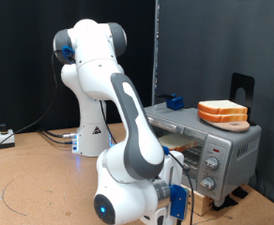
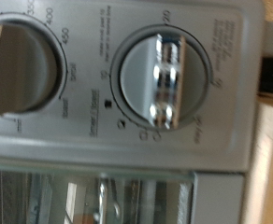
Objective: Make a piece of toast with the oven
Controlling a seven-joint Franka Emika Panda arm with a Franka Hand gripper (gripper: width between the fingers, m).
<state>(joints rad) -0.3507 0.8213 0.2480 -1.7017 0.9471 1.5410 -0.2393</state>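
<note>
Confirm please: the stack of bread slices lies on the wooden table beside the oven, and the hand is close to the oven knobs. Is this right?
Not quite. The stack of bread slices lies on top of the oven, not on the table; the exterior view shows it. The wrist view does look closely at the knobs.

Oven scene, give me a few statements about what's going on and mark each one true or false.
1. A stack of bread slices lies on top of the oven. True.
2. The wrist view shows two round knobs, one nearly filling the middle. True.
3. The gripper hangs high above the oven's roof. False: it is low, in front of the knob panel.
4. The gripper holds a bread slice. False: no slice shows between its fingers.
5. The oven stands at the exterior view's left. False: it stands at the right.
</note>
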